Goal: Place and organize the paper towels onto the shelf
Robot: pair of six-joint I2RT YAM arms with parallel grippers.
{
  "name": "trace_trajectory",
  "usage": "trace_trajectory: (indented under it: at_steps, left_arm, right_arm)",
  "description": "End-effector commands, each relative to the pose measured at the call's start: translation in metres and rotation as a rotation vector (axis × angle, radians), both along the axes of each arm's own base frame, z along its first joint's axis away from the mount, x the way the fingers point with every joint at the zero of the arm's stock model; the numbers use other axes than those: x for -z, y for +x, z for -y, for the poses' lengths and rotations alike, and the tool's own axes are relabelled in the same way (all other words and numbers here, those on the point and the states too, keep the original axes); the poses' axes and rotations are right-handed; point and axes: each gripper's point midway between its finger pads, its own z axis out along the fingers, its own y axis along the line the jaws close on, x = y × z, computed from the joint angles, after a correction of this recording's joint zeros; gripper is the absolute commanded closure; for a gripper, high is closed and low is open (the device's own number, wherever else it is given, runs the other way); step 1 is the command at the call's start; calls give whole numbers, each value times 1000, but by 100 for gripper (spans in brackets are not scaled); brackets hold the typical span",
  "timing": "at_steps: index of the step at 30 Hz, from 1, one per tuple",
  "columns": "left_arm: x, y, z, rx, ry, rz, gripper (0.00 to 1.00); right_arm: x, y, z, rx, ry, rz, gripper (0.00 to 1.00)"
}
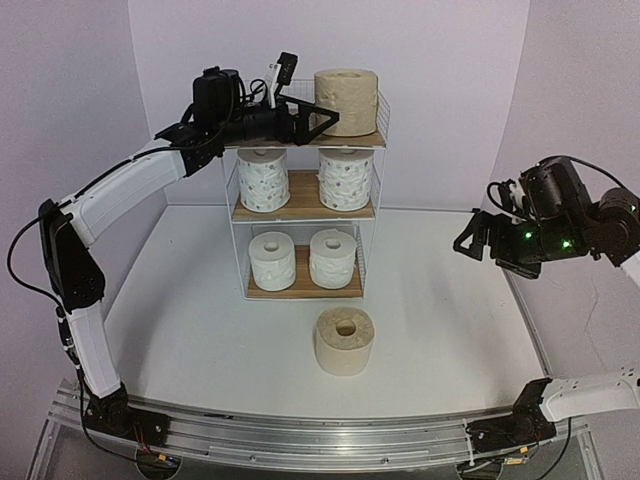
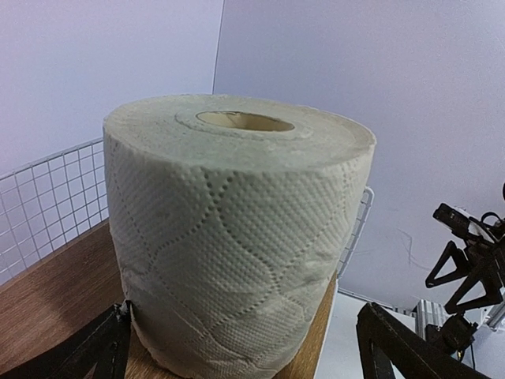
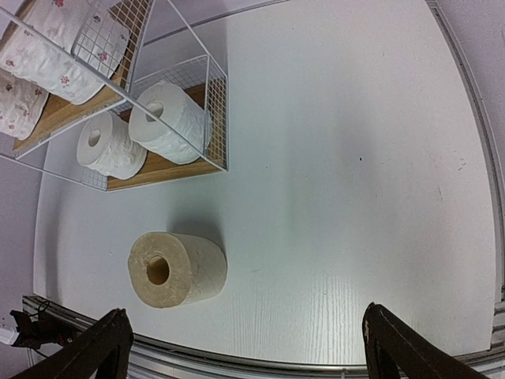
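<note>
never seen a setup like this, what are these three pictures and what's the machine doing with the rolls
Two robot arms are bolted at the near edge of a white table. One picture looks down from above; the other two come from cameras on each wrist. The left gripper stands open at the top tier of the three-tier white wire shelf, either side of a beige paper roll standing there. Four white rolls fill the lower tiers. The right gripper hangs open, holding nothing. Another beige roll stands on the table in front of the shelf.
</note>
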Motion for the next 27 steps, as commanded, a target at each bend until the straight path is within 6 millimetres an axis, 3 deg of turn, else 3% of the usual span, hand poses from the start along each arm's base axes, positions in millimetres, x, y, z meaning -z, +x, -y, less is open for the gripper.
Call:
trace_trajectory:
  at_steps: [1, 9, 13, 16, 19, 25, 27]
  left_arm:
    - [-34, -21, -23, -52, -18, 41, 0]
    - [-51, -53, -53, -91, -49, 42, 0]
    - [-55, -90, -59, -92, -75, 43, 0]
    - [-52, -132, -53, -78, -80, 46, 0]
    - [-31, -169, -42, -60, -62, 8, 0]
    - [73, -197, -35, -42, 10, -219, 1]
    - [95, -208, -35, 2, 9, -257, 0]
  right_arm:
    - [6, 3, -14, -57, -3, -15, 2]
    - [17, 7, -46, -170, 43, -51, 4]
    - [41, 9, -67, -213, 78, -119, 5]
    - [62, 13, -78, -213, 91, -169, 6]
    - [82, 19, -88, -199, 109, -202, 6]
    - [121, 23, -107, -205, 101, -266, 9]
    - [133, 22, -113, -213, 91, -282, 9]
